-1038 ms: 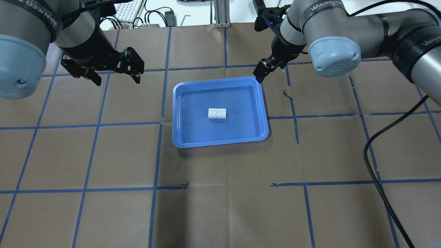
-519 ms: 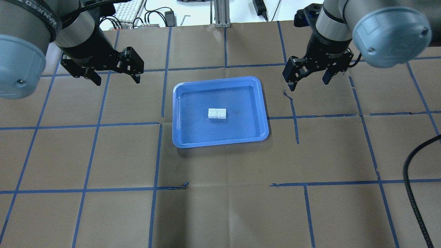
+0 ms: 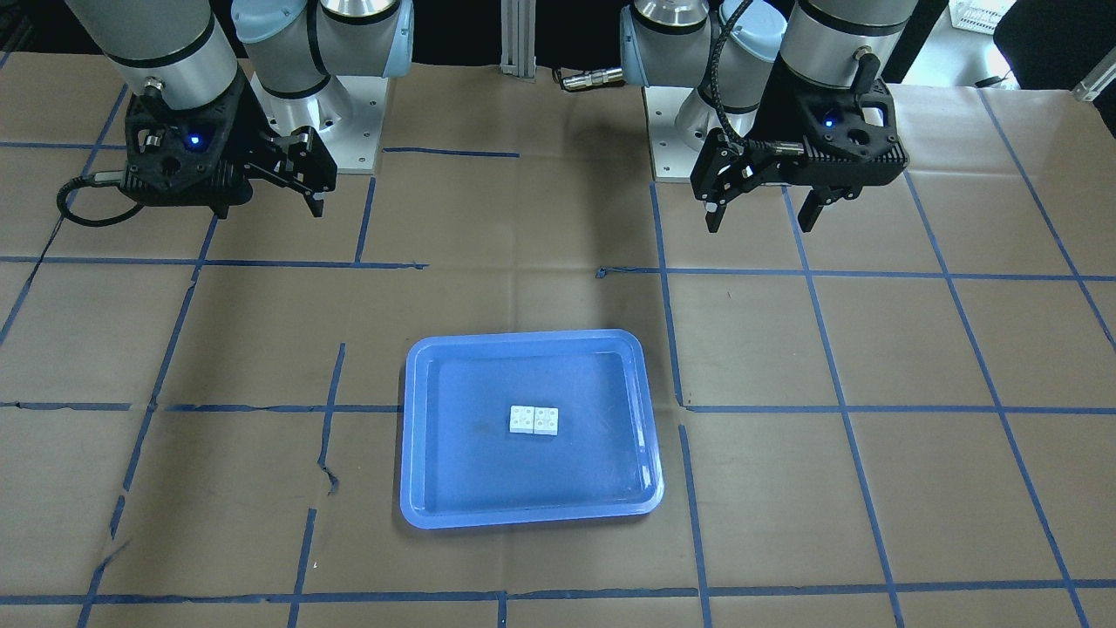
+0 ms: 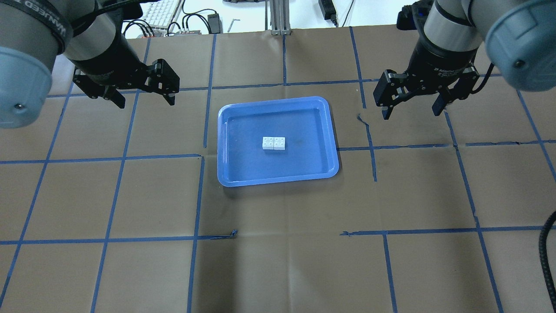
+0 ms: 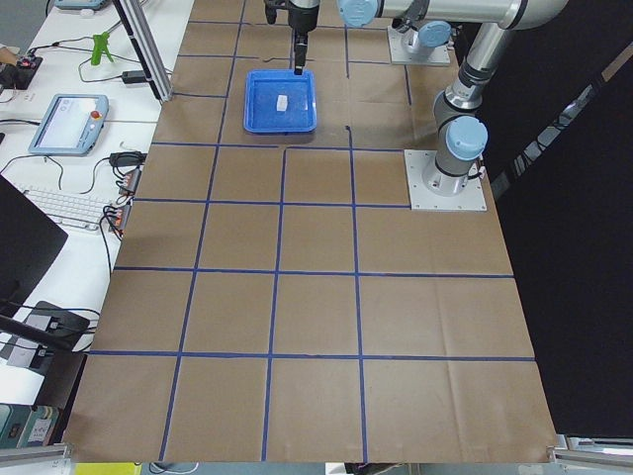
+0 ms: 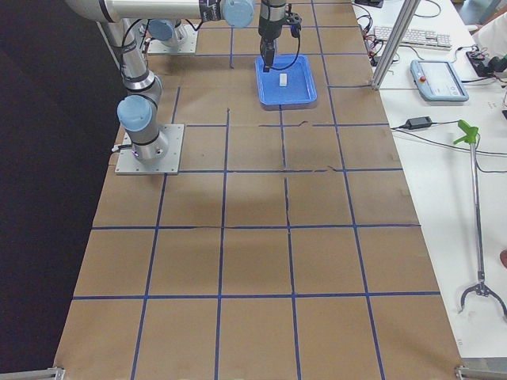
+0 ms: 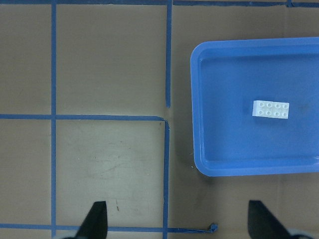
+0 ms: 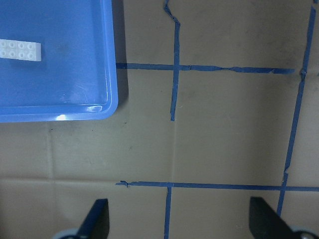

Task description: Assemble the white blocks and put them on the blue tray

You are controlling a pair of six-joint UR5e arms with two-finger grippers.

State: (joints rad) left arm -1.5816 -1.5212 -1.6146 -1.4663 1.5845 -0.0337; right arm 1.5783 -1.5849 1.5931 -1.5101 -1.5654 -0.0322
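Observation:
The two white blocks (image 4: 273, 143) lie side by side, touching, in the middle of the blue tray (image 4: 252, 167). They also show in the front view (image 3: 534, 419), the left wrist view (image 7: 270, 109) and the right wrist view (image 8: 20, 50). My left gripper (image 4: 145, 102) hangs open and empty above the table, left of the tray's far corner. My right gripper (image 4: 411, 114) hangs open and empty, right of the tray's far right corner. Both grippers are well apart from the tray.
Brown paper with a grid of blue tape lines (image 4: 204, 156) covers the table. A keyboard and cables (image 4: 165, 13) lie beyond the far edge. A black cable (image 4: 545, 243) hangs at the right side.
My right arm has swung to the right, away from the tray's far right corner, and its wrist has turned so both fingers show spread. The left arm has barely moved. The blocks have not moved.

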